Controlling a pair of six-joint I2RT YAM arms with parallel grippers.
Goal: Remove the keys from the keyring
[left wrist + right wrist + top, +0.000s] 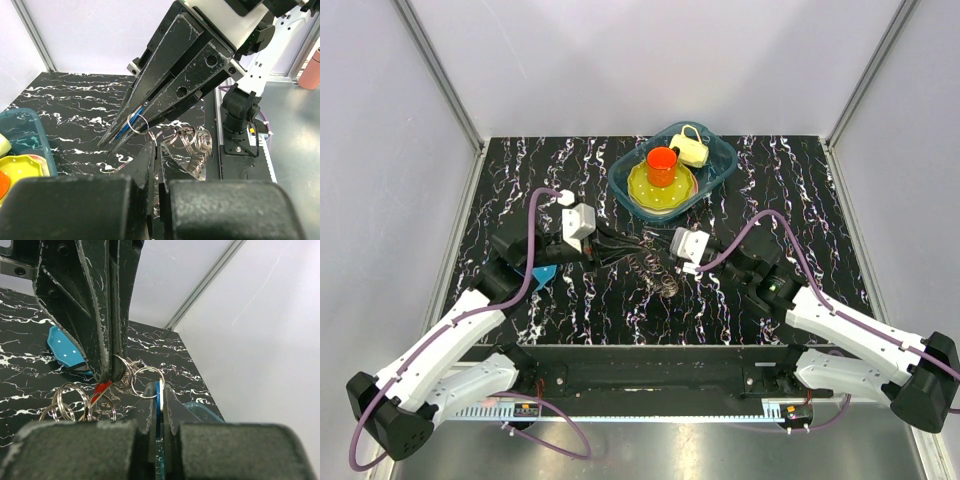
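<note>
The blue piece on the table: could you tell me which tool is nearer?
Left. The left tool is just right of the blue piece; the right tool lies farther right.

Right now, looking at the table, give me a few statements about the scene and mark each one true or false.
1. The left gripper and the right gripper are both shut. True.
2. The orange cup is outside the blue tub. False: it stands on the yellow plate inside it.
3. The right gripper pinches a blue key. True.
4. The keyring lies in the blue tub. False: it is between the two grippers, outside the tub.
</note>
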